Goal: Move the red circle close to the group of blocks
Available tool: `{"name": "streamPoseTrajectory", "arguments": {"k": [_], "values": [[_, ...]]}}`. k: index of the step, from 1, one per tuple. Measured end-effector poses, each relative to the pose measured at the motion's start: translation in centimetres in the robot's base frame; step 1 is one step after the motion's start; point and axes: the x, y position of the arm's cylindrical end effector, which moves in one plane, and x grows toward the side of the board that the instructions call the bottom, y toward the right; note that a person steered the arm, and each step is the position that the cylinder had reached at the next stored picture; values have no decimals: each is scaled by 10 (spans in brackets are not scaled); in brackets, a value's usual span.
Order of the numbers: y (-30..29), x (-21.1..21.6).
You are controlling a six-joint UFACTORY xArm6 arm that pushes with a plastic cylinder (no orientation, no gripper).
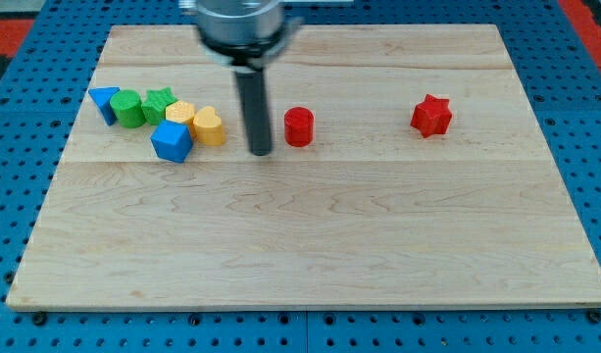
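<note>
Near the board's top-left corner sits the group of blocks [163, 118]; my tip [260, 151], a bare rod grasping nothing, seemingly stands between it and the red circle [298, 126], so I must circle behind.

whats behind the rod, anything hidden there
Only bare wooden board shows around the rod; my tip sits between the yellow heart and red circle. The strip behind the rod is covered.

block group [173, 123] view's left | my tip [259, 153] between group and red circle [298, 127] | red star [431, 116] well apart, right
</note>
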Motion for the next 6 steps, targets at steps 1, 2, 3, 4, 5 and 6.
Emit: {"name": "streamPoseTrajectory", "arguments": {"k": [1, 2, 3, 4, 5, 6], "values": [[-25, -16], [-96, -27], [-154, -28], [-80, -23], [-17, 4], [80, -6]]}}
